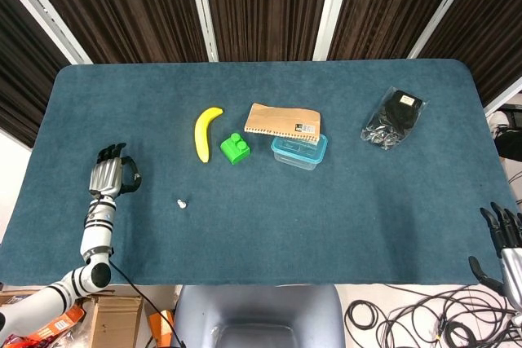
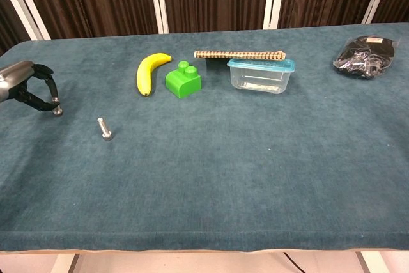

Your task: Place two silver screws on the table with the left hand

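Left hand (image 2: 29,87) low over the table's (image 2: 255,158) left edge, fingers curled; we see a second screw (image 2: 57,111) pinched at its fingertips, just above or touching the cloth. First screw (image 2: 105,129) stands near, toward table centre, upright on its head. Both small, silver, round-headed. Right hand (image 1: 507,242) far off, fingers apart, holding nothing.

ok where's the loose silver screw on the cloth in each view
Head view: the silver screw stands left of centre, below the banana, right of the left hand.
Chest view: the screw stands at left, nearer the camera than the banana.
Shared landmark: the green block.
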Controlling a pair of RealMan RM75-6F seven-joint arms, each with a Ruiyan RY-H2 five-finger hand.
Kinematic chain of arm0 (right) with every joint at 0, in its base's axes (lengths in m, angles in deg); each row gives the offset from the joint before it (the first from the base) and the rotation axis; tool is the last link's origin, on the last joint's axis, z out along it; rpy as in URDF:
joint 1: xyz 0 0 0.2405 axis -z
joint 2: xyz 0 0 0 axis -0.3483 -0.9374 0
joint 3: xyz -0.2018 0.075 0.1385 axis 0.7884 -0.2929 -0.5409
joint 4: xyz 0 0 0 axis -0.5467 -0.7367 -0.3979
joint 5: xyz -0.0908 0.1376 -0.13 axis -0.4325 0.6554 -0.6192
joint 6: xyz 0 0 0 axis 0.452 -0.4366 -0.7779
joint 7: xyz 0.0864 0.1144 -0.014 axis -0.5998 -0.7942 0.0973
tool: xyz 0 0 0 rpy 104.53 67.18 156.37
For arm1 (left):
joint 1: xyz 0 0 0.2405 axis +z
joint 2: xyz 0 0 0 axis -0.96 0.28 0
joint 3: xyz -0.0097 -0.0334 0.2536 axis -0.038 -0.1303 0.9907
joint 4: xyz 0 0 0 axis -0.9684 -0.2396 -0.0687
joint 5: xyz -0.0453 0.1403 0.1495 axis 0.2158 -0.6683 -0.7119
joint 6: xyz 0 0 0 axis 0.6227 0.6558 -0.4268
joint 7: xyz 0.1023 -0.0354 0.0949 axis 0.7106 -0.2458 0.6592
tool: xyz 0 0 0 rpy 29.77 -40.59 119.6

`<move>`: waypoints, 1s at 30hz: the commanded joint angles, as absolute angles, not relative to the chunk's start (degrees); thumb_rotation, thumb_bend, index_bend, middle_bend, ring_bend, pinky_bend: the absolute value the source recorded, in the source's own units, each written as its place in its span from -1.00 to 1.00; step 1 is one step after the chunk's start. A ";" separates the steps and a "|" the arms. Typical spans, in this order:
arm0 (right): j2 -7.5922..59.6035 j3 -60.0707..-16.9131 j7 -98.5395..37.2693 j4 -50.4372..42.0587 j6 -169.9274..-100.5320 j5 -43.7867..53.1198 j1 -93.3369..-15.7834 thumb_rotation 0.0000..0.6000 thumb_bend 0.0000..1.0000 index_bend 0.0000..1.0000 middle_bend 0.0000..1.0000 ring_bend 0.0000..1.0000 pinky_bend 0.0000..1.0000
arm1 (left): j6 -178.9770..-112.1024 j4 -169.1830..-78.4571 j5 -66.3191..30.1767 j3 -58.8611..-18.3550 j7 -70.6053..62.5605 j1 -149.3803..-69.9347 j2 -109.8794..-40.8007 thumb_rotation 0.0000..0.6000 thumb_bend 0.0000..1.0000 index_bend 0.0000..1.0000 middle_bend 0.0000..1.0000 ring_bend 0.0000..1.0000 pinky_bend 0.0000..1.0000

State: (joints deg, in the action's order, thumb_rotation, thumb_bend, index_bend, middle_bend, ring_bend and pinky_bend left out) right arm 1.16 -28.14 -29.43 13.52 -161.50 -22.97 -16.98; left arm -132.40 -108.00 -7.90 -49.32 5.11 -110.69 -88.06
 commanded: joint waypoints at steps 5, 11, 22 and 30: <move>1.22 -28.10 -29.14 13.58 -161.30 -22.98 -17.07 1.00 -0.42 -1.00 -1.00 -1.00 -0.93 | -131.83 -106.94 -7.49 -49.03 5.07 -110.51 -88.11 1.00 -0.32 0.12 -0.77 -0.95 -0.93; 1.24 -28.12 -29.00 13.61 -161.38 -22.93 -17.03 1.00 -0.42 -1.00 -1.00 -1.00 -0.93 | -131.79 -107.33 -8.65 -48.66 4.06 -110.45 -87.79 1.00 -0.32 -0.03 -0.77 -0.96 -0.93; 1.32 -28.20 -28.84 13.64 -161.29 -22.75 -17.08 1.00 -0.42 -1.00 -1.00 -1.00 -0.93 | -138.02 -116.43 -16.72 -46.00 1.18 -107.75 -83.49 1.00 -0.37 -0.53 -0.81 -0.97 -0.92; 1.25 -28.03 -29.17 13.69 -162.51 -23.33 -16.49 1.00 -0.42 -1.00 -1.00 -1.00 -0.93 | -156.12 -137.26 -35.19 -34.52 -2.36 -94.90 -66.35 1.00 -0.37 -0.92 -0.99 -1.00 -0.99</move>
